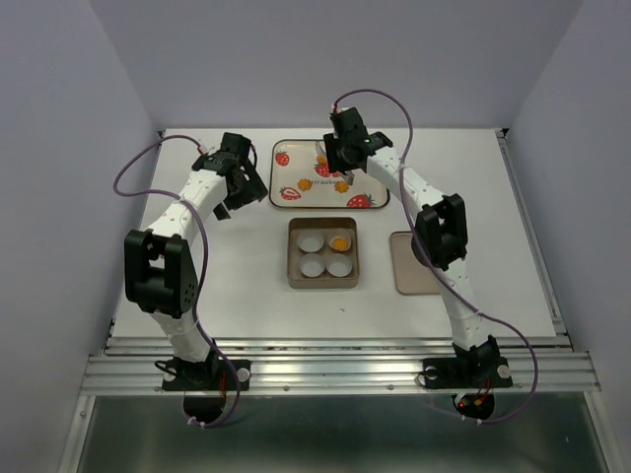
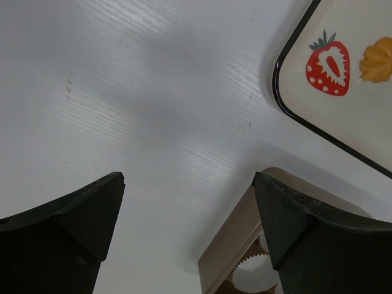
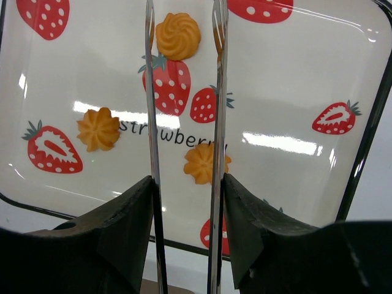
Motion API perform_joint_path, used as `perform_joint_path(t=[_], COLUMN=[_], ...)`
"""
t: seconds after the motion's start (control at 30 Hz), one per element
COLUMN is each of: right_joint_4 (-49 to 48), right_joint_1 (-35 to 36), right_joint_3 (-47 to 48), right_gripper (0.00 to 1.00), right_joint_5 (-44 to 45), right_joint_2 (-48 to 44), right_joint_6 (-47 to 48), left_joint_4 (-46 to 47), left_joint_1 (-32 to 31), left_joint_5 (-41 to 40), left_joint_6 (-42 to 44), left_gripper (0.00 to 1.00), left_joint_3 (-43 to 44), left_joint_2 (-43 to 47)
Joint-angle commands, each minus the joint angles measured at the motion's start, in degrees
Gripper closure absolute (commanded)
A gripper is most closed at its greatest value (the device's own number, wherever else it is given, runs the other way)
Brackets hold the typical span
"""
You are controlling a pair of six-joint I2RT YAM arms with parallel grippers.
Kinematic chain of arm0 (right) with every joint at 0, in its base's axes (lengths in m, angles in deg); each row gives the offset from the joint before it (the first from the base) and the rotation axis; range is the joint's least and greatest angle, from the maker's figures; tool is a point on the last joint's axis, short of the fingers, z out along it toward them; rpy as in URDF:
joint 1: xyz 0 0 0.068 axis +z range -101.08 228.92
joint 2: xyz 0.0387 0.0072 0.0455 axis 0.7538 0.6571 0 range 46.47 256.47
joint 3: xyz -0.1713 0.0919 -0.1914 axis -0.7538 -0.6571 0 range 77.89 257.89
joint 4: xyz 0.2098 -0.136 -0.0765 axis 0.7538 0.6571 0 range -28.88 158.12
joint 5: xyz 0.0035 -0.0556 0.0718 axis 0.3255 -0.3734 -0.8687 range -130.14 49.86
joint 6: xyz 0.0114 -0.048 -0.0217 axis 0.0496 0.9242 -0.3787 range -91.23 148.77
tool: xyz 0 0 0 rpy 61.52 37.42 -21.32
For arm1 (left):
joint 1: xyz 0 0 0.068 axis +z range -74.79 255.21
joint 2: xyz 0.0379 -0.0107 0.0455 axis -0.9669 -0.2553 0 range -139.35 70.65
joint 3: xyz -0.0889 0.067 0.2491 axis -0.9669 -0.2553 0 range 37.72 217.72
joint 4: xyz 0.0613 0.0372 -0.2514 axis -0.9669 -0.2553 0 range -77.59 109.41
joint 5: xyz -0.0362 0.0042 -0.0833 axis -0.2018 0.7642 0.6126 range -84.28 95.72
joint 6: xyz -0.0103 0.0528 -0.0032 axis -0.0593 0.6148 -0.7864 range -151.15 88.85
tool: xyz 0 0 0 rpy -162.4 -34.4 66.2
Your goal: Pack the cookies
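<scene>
Three cookies lie on the strawberry tray [image 3: 288, 92]: one [image 3: 177, 35] between the two metal tong blades [image 3: 150, 122], one [image 3: 98, 128] to the left, and one [image 3: 205, 162] partly behind the right blade. A fourth cookie [image 1: 339, 240] sits in the back right paper cup of the brown box [image 1: 322, 281]. My right gripper [image 3: 187, 180] is shut on the tongs and hovers over the tray [image 1: 375, 200]. My left gripper [image 2: 190, 184] is open and empty over bare table, left of the tray [image 2: 288, 110].
The box holds three other white paper cups [image 1: 314, 266], one visible in the left wrist view [image 2: 257, 277]. A tan lid [image 1: 406, 266] lies right of the box. White walls close in the table on three sides.
</scene>
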Motion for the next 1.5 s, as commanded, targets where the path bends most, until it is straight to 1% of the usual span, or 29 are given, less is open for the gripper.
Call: perform_joint_path(t=[0.0, 0.3, 0.63, 0.87, 1.07, 1.2, 1.47], right_joint_4=[-3.5, -3.4, -2.9, -2.5, -2.3, -2.3, -2.8], right_joint_1=[0.3, 0.3, 1.4, 1.9, 1.9, 1.9, 1.9], right_joint_3=[1.3, -0.5, -4.0, -4.8, -5.4, -5.3, -3.3], right_gripper=[0.47, 0.46, 0.46, 0.46, 0.49, 0.54, 0.59], right_joint_5=[-1.3, 0.8, -0.2, 2.1, 3.2, 3.4, 3.4], right_joint_2=[1.1, 1.7, 0.3, -0.1, -0.7, -1.4, -2.5], right_joint_6=[2.8, 5.4, 7.5, 8.0, 8.6, 8.7, 7.4], left_joint_4=[0.2, 0.3, 0.7, 1.2, 1.7, 1.6, 1.1], left_joint_1=[-0.4, -0.4, -0.4, -0.4, -0.2, -0.2, -0.2], left_joint_5=[-0.6, -0.3, -0.3, -0.2, -0.1, -0.1, -0.1], left_joint_6=[-0.3, -0.9, -0.7, -0.2, -0.1, -0.1, -0.3], left_gripper=[0.01, 0.01, 0.01, 0.01, 0.01, 0.01, 0.01], left_joint_3=[0.1, 0.1, -0.6, -1.1, -1.2, -1.1, 0.0], left_joint_2=[2.3, 1.5, 1.6, 1.8, 1.8, 1.7, 1.4])
